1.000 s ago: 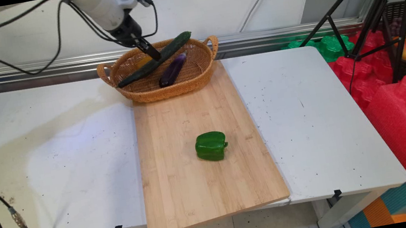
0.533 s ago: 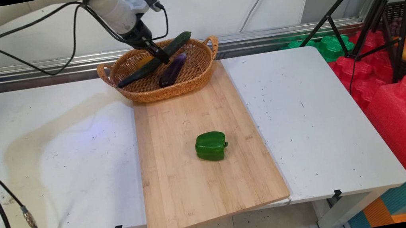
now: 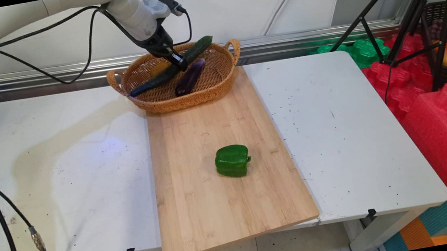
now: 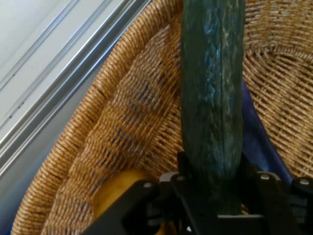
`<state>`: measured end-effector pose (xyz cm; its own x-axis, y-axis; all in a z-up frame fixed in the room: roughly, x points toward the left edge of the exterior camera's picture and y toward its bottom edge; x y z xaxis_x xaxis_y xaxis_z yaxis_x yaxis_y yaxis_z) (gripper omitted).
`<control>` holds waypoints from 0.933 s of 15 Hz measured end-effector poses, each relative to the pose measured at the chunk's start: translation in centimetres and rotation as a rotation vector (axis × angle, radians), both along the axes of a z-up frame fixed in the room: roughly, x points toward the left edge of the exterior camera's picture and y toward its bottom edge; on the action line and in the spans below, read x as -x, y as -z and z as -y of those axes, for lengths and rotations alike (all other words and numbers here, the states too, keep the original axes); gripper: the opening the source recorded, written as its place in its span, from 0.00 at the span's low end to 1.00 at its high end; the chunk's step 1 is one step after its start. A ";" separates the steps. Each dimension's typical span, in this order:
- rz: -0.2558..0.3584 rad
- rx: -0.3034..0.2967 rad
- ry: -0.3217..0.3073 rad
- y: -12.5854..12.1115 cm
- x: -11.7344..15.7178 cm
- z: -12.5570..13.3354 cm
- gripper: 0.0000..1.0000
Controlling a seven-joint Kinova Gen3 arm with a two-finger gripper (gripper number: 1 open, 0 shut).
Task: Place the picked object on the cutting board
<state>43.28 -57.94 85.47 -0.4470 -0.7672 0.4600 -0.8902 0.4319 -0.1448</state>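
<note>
Black and closed, your claw (image 3: 179,63) is clamped on the dark green cucumber (image 3: 172,67) around the middle of its length. In the hand view the cucumber (image 4: 213,93) runs straight up from between the fingers (image 4: 183,169), which press against its two sides. You have it slanted across the wicker basket (image 3: 217,83): its upper end pokes out above the far rim toward the right handle, and its lower end points down toward the left handle. Whether that lower end touches the weave, you cannot tell.

Just beside the cucumber, on its right, a purple eggplant (image 3: 189,77) lies in the basket at nearly the same slant. On the cucumber's other side you can see a yellow-orange thing (image 3: 159,67), mostly hidden; the hand view shows a rounded piece of it (image 4: 120,192) low against the basket wall.

The basket sits at the back of the white tabletop (image 3: 339,126), its near edge touching the far end of a bamboo cutting board (image 3: 199,200). A green bell pepper (image 3: 233,161) lies on the board, well apart from the basket.
</note>
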 end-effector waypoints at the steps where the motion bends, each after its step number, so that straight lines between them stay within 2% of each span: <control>1: -0.001 0.002 -0.007 -0.1 0.1 -0.1 0.00; 4: 0.003 0.020 -0.026 -1.1 0.7 -0.6 0.00; 8: 0.020 0.063 -0.032 -4.4 1.9 -2.3 0.00; 11: 0.033 0.092 -0.022 -7.4 3.4 -4.8 0.00; 14: 0.032 0.086 -0.001 -9.4 5.3 -8.2 0.00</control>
